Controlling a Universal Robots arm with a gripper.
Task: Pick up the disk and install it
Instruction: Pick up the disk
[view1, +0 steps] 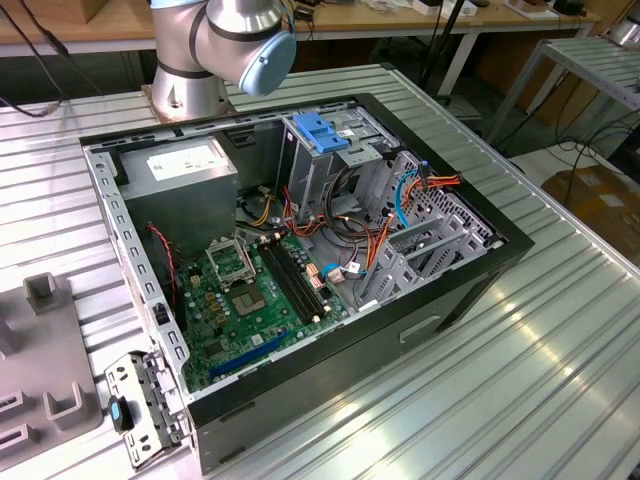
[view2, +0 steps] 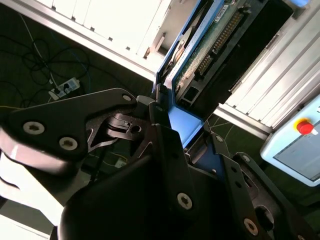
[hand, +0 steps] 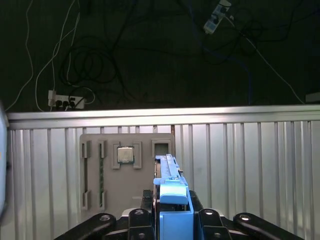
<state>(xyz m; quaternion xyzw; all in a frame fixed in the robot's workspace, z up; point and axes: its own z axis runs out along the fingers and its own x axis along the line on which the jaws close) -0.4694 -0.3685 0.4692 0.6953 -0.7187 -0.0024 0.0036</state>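
Pincer | clamped on disk, held edge-on | ribbed table and grey tray beyond

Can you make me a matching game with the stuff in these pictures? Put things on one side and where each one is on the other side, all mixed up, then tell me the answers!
Things
1. disk
2. square silver chip
3. green motherboard
4. white power strip

Places
A. in a pocket of the grey tray
B. down on the dark floor
C. clamped in the gripper
D. inside the open computer case

Right pairs: 1-C, 2-A, 3-D, 4-B.
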